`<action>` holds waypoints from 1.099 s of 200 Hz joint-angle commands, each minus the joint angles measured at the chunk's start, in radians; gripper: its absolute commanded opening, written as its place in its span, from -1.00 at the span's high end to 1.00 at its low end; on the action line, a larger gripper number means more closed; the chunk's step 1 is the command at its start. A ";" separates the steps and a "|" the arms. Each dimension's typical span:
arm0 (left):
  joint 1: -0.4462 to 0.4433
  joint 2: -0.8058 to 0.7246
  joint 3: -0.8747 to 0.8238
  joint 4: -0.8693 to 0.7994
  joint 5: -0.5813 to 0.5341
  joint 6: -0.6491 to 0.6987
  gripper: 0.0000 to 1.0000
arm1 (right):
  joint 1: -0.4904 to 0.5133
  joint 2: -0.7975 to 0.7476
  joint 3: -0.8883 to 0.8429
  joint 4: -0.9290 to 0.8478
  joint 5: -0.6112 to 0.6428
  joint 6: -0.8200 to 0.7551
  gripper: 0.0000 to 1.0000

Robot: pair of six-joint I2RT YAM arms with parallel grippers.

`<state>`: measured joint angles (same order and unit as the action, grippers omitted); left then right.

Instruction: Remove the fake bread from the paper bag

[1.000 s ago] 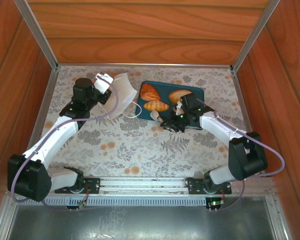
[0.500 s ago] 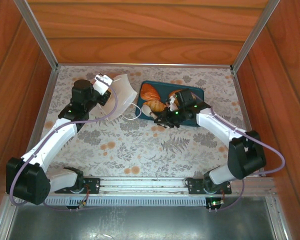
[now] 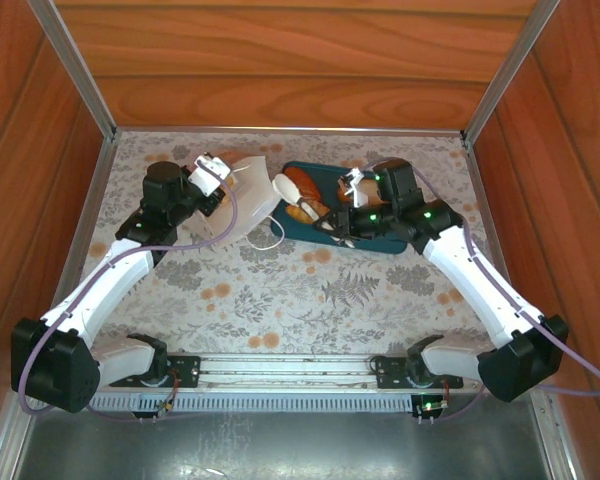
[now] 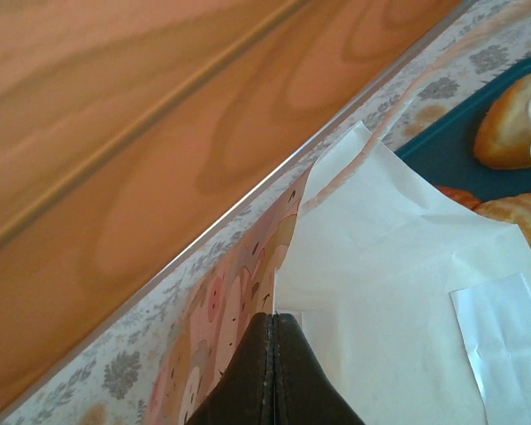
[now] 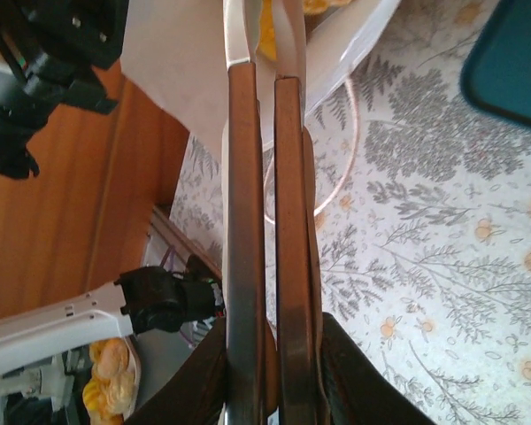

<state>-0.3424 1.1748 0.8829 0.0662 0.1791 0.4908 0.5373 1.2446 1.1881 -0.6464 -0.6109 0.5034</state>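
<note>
Pinching the small white paper bag (image 4: pixel 389 266) at the tabletop's (image 3: pixel 280 290) far edge is the left tool (image 4: pixel 273 323); right tool (image 5: pixel 265 71) nearly pressed together.

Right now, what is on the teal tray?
Two golden-brown bread pieces lie on the teal tray at its end nearest the paper bag. The right arm partly covers a third piece.

The floral-patterned tabletop (image 3: pixel 310 290) carries a white paper bag (image 3: pixel 248 200) and a teal tray (image 3: pixel 322 172), side by side near its far edge.
</note>
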 commanded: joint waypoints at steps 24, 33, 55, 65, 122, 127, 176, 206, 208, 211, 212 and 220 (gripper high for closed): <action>-0.003 -0.011 -0.021 0.012 0.081 0.071 1.00 | 0.085 0.112 0.059 0.041 -0.056 -0.043 0.46; -0.004 -0.015 -0.028 0.013 0.087 0.082 1.00 | 0.101 0.146 0.080 0.050 -0.056 -0.046 0.45; -0.003 -0.030 -0.047 0.012 0.086 0.095 1.00 | 0.139 0.229 0.138 0.058 -0.032 -0.056 0.39; -0.003 -0.037 -0.054 0.012 0.084 0.091 1.00 | 0.152 0.265 0.164 0.060 -0.014 -0.058 0.37; -0.004 -0.083 -0.072 0.012 0.068 0.061 1.00 | 0.199 0.427 0.265 0.088 0.035 -0.089 0.31; -0.003 -0.086 -0.072 0.012 0.066 0.060 1.00 | 0.203 0.455 0.276 0.082 0.041 -0.094 0.31; -0.003 -0.094 -0.076 0.013 0.047 0.054 1.00 | 0.241 0.572 0.358 0.076 0.041 -0.118 0.28; -0.003 -0.102 -0.086 0.013 0.049 0.069 1.00 | 0.256 0.632 0.413 0.050 0.044 -0.151 0.25; -0.004 -0.104 -0.087 0.013 0.049 0.071 1.00 | 0.256 0.636 0.416 0.050 0.043 -0.153 0.25; -0.002 -0.107 -0.090 0.012 0.052 0.074 1.00 | 0.257 0.640 0.420 0.050 0.043 -0.154 0.24; -0.001 -0.108 -0.090 0.013 0.052 0.075 1.00 | 0.257 0.641 0.421 0.050 0.043 -0.155 0.24; 0.002 -0.116 -0.094 0.012 0.060 0.080 1.00 | 0.258 0.652 0.431 0.049 0.041 -0.163 0.22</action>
<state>-0.3424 1.0950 0.8112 0.0677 0.2314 0.5533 0.7818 1.8839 1.5681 -0.5938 -0.5507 0.3920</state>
